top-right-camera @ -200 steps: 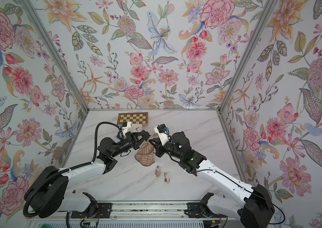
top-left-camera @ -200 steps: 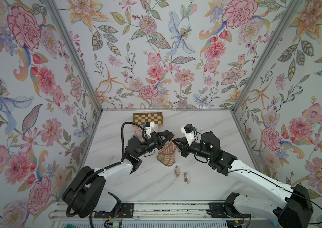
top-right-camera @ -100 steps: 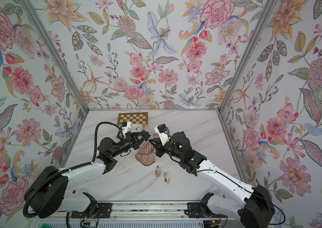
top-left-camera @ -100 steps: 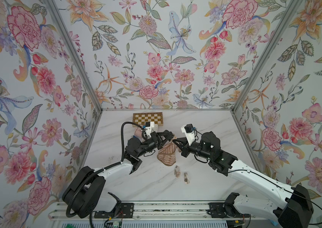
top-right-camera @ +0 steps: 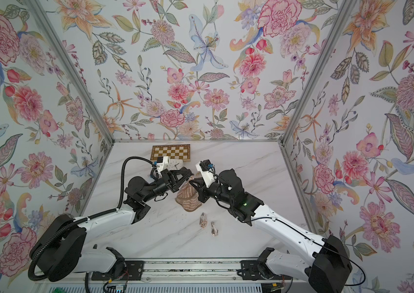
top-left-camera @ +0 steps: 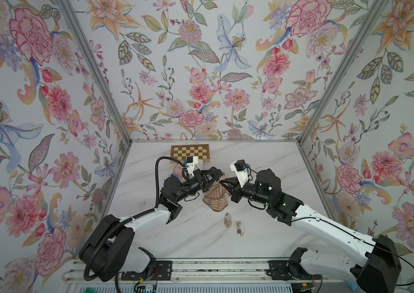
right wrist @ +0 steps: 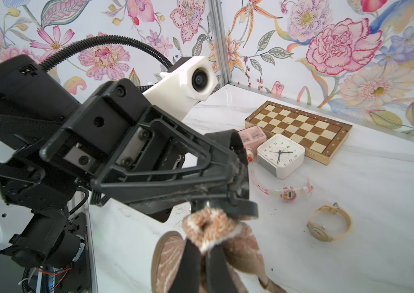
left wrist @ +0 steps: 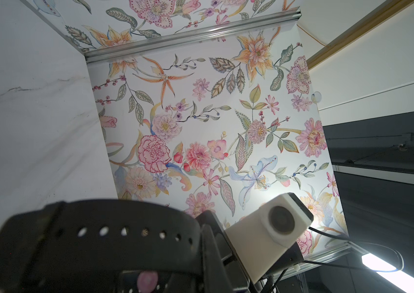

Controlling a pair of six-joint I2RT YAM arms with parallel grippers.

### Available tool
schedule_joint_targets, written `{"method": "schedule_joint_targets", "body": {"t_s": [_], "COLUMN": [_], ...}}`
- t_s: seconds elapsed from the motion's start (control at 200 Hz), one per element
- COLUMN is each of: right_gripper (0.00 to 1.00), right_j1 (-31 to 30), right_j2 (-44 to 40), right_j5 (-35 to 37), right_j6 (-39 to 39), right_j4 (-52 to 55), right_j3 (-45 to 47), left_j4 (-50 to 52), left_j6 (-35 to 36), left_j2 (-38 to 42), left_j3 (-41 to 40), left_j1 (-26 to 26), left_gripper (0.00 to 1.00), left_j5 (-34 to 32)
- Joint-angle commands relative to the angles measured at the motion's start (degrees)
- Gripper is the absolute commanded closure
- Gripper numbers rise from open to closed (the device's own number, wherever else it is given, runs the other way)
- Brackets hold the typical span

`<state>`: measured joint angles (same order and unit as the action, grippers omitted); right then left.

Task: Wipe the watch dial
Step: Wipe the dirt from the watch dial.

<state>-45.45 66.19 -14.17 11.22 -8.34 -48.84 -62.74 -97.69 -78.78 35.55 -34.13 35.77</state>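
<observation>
Above the table [top-left-camera: 264, 236], the left gripper [top-left-camera: 216, 177] stays clenched on a black watch [left wrist: 104, 233], and the right gripper [right wrist: 204, 247] on a striped cloth [top-left-camera: 215, 200] pressed against it. Only the right arm has shifted slightly in the last second. Wiping contact probably holds, whether paused or in tiny strokes; the dial itself is hidden.

Lab booth, floral panels [top-left-camera: 200, 63], alu frame [top-left-camera: 93, 69]

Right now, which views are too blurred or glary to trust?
Left wrist view: the strap fills the foreground out of focus, and a lamp glares. Right wrist view: the cloth is soft up close, the clock sharp. Both top views: evenly lit, sharp.
</observation>
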Motion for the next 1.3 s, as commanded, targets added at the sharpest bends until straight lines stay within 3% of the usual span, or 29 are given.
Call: {"method": "schedule_joint_targets", "body": {"t_s": [0.0, 0.34, 0.586, 0.816, 1.076, 1.291], "right_gripper": [1.0, 1.0, 1.0, 1.0, 1.0, 1.0], "right_j1": [0.1, -2.6, 2.5, -2.6, 1.1, -1.6], "right_j2": [-0.1, 1.2, -0.8, 1.2, -1.1, 0.1], "right_j5": [-0.2, 0.0, -0.3, -0.7, -0.1, -0.2], "right_j6": [0.2, 0.1, 1.9, 1.8, 2.2, 1.9], "right_j4": [-1.2, -1.7, -2.7, -3.2, -3.0, -2.6], "right_j3": [-0.2, -1.8, 1.6, -1.0, 1.7, -0.2], "left_j4": [-1.0, -1.5, -0.7, -1.0, -0.4, -0.9], "left_j6": [1.5, 1.6, 2.5, 2.6, 2.9, 2.7], "left_j2": [1.1, 1.2, 2.1, 1.7, 2.6, 2.1], "left_j3": [0.1, 0.1, -0.1, 0.2, 0.0, 0.1], "left_j1": [-0.2, -0.2, -0.1, -0.2, -0.3, -0.4], "left_gripper": [1.0, 1.0, 1.0, 1.0, 1.0, 1.0], "left_j5": [0.8, 0.7, 0.5, 0.4, 0.4, 0.3]}}
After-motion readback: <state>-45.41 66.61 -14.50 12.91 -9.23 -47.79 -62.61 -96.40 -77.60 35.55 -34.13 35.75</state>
